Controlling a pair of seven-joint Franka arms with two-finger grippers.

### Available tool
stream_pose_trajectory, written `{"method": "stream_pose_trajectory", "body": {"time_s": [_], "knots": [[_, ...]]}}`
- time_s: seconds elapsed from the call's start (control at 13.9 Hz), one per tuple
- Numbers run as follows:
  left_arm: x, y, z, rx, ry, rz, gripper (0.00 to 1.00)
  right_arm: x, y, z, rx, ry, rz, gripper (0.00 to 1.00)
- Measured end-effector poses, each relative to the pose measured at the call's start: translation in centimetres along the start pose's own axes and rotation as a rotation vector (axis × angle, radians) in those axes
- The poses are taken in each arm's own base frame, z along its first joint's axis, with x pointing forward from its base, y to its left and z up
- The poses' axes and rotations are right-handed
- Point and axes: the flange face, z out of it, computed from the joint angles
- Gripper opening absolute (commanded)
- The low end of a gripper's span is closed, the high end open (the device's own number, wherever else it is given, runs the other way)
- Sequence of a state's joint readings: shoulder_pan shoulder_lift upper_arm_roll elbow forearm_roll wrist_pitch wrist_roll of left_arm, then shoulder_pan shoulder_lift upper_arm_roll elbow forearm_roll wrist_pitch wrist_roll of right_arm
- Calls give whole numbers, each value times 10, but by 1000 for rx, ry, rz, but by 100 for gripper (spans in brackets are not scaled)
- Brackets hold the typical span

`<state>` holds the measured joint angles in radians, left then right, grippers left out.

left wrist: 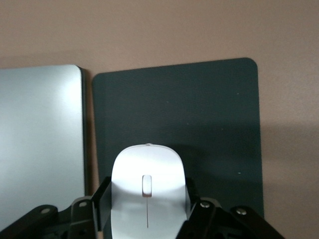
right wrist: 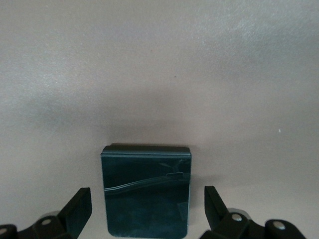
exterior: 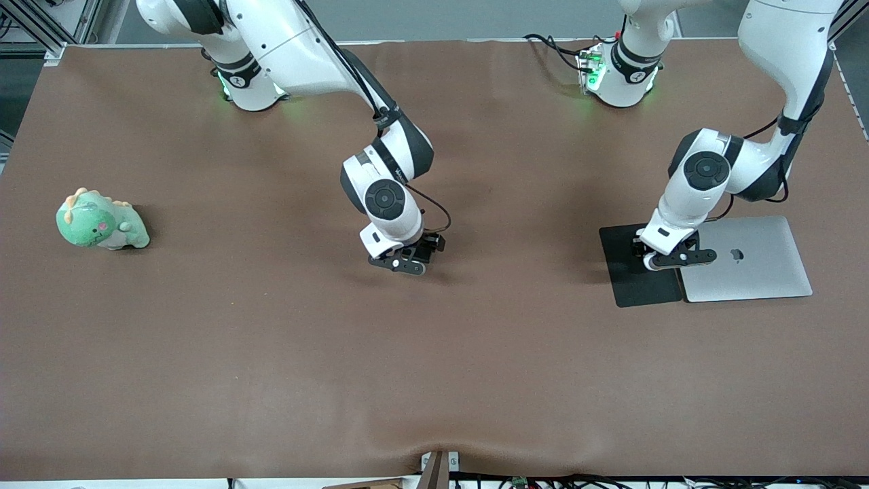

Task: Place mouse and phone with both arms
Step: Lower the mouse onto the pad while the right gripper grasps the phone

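A brown cloth-covered counter (exterior: pixel 271 353) carries a flat black mouse pad (left wrist: pixel 209 114) beside a closed silver laptop (exterior: pixel 753 265). The left gripper (left wrist: pixel 147 209) pinches the glossy white oval mouse (left wrist: pixel 147 194) over the pad. The right gripper (right wrist: pixel 148 211), jaws spread apart, straddles the small black phone (right wrist: pixel 146 191) lying mid-counter. A green plush dinosaur (exterior: pixel 98 221) sits toward the right arm's end.

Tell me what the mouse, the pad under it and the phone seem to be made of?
The mouse looks like glossy white plastic: light glints off its smooth shell. The pad looks like matte dark fabric or rubber: a fine grain, no shine. The phone seems glass-faced or polished plastic: its black face mirrors pale streaks. The left gripper flanks the mouse; the right gripper stands open around the phone.
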<state>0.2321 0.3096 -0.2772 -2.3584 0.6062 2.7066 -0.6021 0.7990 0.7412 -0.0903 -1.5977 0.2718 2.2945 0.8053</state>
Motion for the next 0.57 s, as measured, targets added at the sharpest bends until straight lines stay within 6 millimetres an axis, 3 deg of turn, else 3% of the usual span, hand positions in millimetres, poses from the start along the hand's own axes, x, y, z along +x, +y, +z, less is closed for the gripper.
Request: {"method": "stream_pose_trajectory", "body": {"time_s": [0.5, 0.57], "knots": [[0, 4, 4, -16, 6, 2, 0, -8, -4, 20, -9, 3, 27, 100], [0, 4, 5, -19, 8, 2, 0, -8, -3, 23, -12, 2, 27, 94]]}}
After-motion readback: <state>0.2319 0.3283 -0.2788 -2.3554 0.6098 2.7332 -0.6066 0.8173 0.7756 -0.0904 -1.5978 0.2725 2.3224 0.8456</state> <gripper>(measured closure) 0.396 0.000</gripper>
